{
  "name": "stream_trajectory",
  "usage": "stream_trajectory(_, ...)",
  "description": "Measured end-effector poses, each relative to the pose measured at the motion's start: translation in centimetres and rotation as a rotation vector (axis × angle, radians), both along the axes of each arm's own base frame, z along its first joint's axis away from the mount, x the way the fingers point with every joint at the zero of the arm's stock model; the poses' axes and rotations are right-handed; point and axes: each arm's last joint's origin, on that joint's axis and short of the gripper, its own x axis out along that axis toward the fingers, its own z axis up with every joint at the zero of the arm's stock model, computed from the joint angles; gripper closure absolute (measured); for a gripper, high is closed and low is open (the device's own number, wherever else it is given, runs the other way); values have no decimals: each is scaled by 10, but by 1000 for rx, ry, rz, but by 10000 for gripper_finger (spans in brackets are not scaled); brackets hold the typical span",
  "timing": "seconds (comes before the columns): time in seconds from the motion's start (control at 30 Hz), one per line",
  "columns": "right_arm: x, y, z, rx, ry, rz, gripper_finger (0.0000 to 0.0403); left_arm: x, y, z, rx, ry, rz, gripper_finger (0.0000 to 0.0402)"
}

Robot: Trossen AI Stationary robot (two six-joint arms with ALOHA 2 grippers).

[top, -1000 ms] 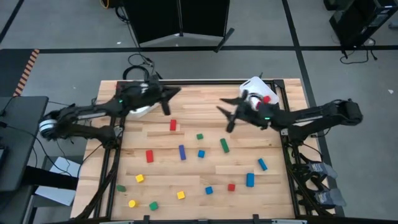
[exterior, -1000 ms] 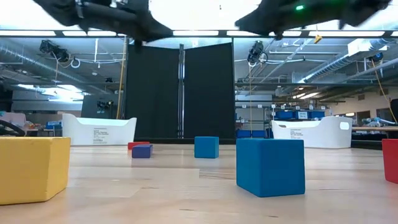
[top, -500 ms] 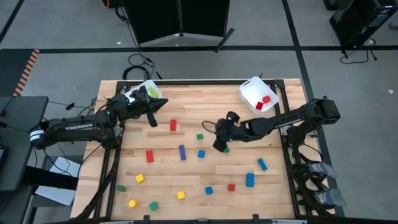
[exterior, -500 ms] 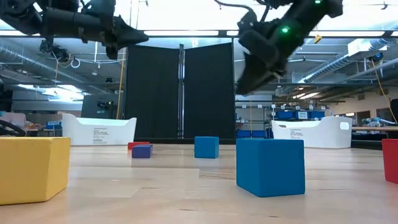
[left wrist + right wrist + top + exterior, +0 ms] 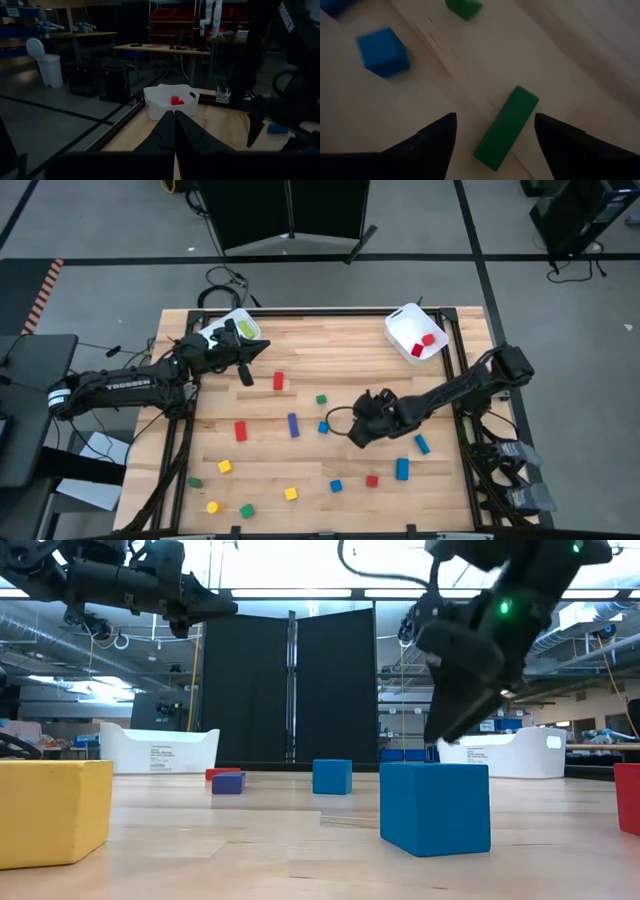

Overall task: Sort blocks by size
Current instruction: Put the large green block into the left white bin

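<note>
Right gripper (image 5: 495, 137): I am spreading my fingers either side of the green bar (image 5: 506, 127) lying mid-table, to lift a long piece. Since the earlier frame I am lower and wider. Left gripper (image 5: 246, 375): I am keeping it pinched together, empty, beside the left bin (image 5: 232, 330).

Only readable text: "TROSSEN" in white on the left arm (image 5: 125, 384), high view. Bin labels too small to read.
</note>
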Motion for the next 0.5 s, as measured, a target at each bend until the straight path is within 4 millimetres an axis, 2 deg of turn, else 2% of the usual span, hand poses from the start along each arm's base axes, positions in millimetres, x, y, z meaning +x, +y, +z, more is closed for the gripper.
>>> stream_trajectory(0.27, 3, 3, -35, 19, 89, -89, 121, 0, 0, 0, 0, 0, -1, 398)
stream_trajectory(0.5, 5, 2, -44, 38, 101, -133, 140, 0, 0, 0, 3, 2, -3, 398)
